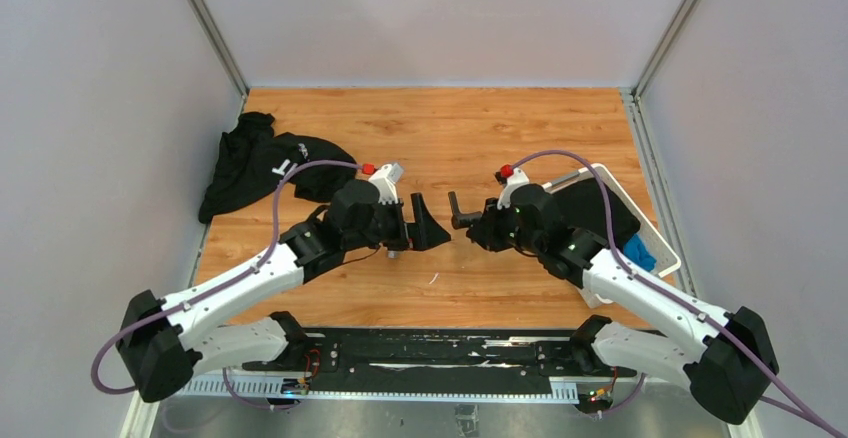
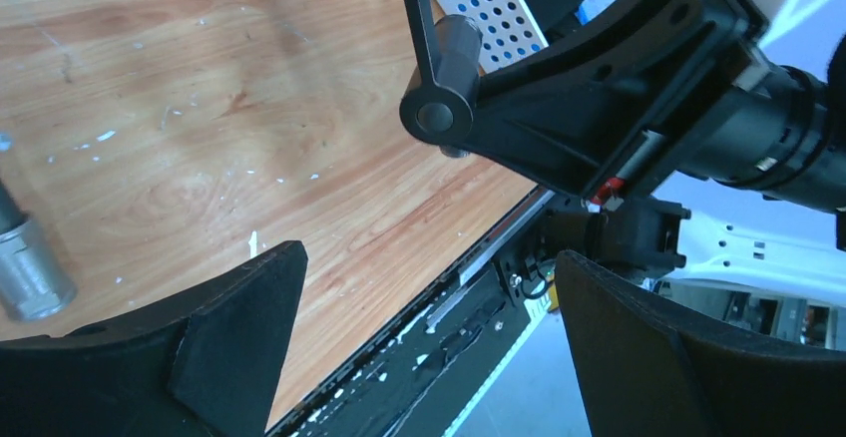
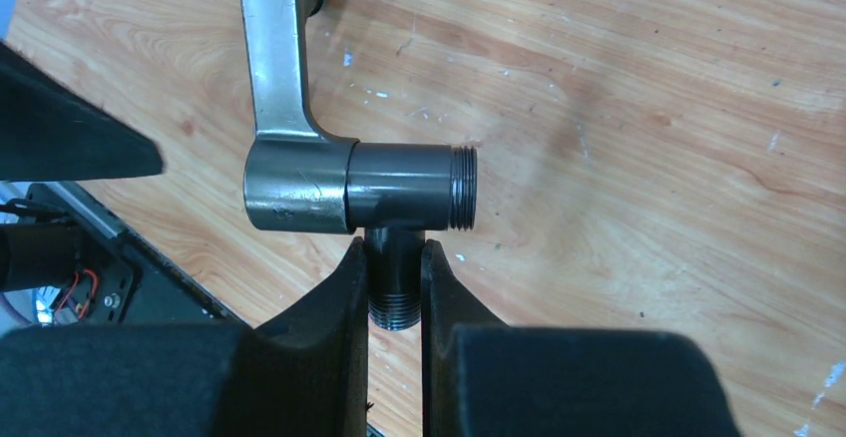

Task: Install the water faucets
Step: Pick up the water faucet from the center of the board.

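Observation:
A dark-grey T-shaped water faucet (image 3: 399, 188) with a threaded side stub and a long silvery lever handle (image 3: 274, 48) hangs above the wooden table. My right gripper (image 3: 392, 257) is shut on its lower threaded stub. From above, that faucet (image 1: 458, 208) sticks out to the left of the right gripper (image 1: 478, 226). My left gripper (image 1: 432, 226) faces it from the left, a short gap away. In the left wrist view the left gripper (image 2: 431, 257) stands wide open and empty, with the held faucet (image 2: 439, 108) above and beyond it. A grey metal cylindrical piece (image 2: 30, 267) lies on the table at that view's left edge.
A black cloth garment (image 1: 265, 163) lies at the table's left side. A white perforated basket (image 1: 660, 248) with dark and blue things in it stands at the right edge. A black rail (image 1: 420, 353) runs along the near edge between the arm bases.

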Controlling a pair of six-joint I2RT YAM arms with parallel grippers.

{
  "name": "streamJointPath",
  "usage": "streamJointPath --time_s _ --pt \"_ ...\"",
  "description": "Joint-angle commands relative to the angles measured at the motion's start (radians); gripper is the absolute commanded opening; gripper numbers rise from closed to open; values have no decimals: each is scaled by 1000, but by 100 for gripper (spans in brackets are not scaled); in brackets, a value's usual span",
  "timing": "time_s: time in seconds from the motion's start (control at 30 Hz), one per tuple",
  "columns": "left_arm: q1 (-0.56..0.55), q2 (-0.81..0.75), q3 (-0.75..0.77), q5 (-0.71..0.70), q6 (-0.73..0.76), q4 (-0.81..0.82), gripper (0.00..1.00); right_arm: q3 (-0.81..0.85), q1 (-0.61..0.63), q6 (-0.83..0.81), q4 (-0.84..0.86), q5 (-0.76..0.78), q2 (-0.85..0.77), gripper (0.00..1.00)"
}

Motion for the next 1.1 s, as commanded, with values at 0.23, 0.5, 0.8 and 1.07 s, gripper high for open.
streamJointPath --time_s 0.23,0.5,0.8,1.07 --pt "-19 104 5 11 -10 239 91 38 59 56 0 -19 -80 0" --pt "-23 200 46 47 1 240 73 45 75 57 -4 -24 -76 0" --pt "-38 227 53 37 -6 250 60 51 90 56 -10 -28 -69 0" --pt "-40 242 54 67 -24 281 33 50 93 53 -11 -27 -72 0"
